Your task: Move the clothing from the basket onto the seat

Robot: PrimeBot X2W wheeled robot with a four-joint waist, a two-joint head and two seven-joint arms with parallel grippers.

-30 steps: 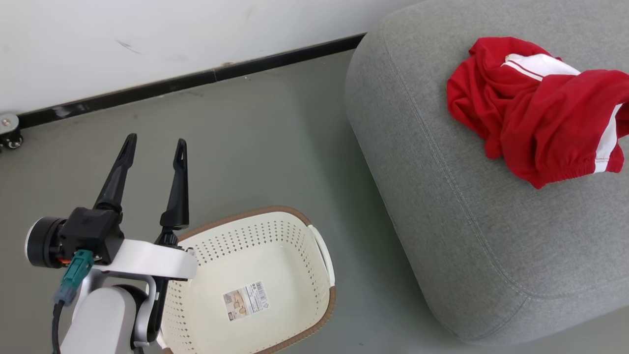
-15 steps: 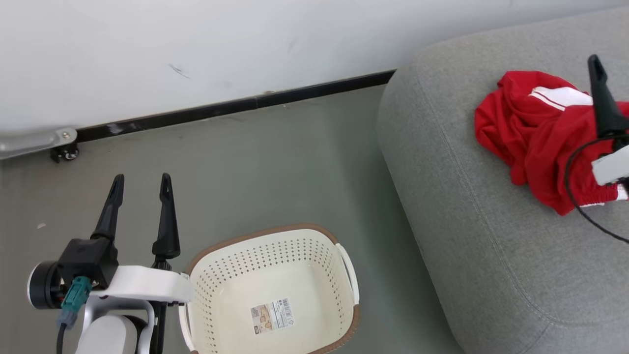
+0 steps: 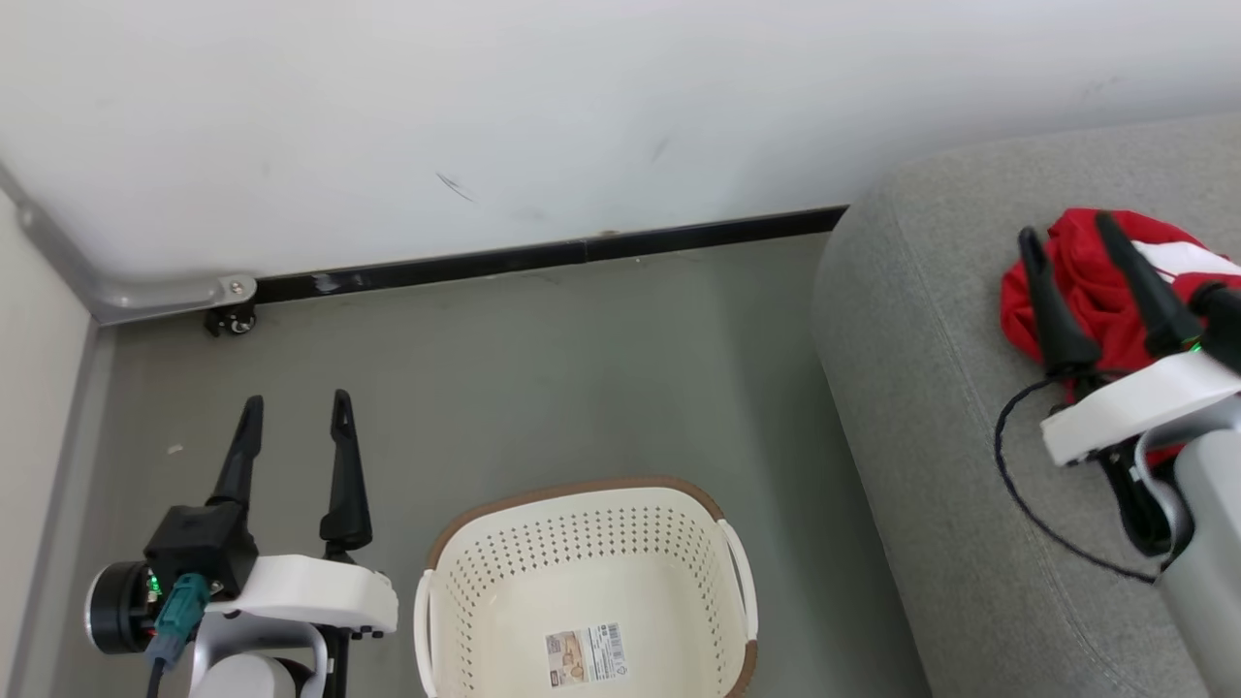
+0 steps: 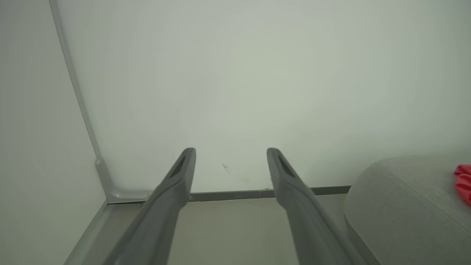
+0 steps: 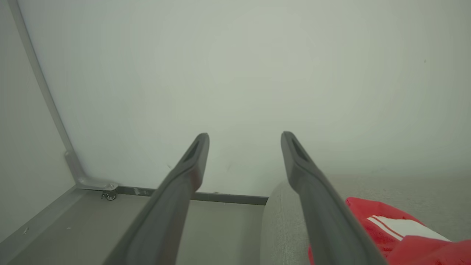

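The red clothing with white panels lies bunched on the grey seat at the right; it also shows in the right wrist view and as a red sliver in the left wrist view. The cream basket with its brown rim stands on the floor at the bottom centre, holding just a label sticker on its bottom. My right gripper is open above the seat, in front of the clothing, holding nothing. My left gripper is open over the floor left of the basket.
A white wall with a black baseboard runs along the back. A grey rail with a small caster sits in the left corner. A dark cable loops from my right wrist over the seat. Grey floor lies between basket and wall.
The head camera has tilted and turned, so the whole scene shifted. My right arm has come further into view, both fingers now in front of the clothing. The clothing stays on the seat.
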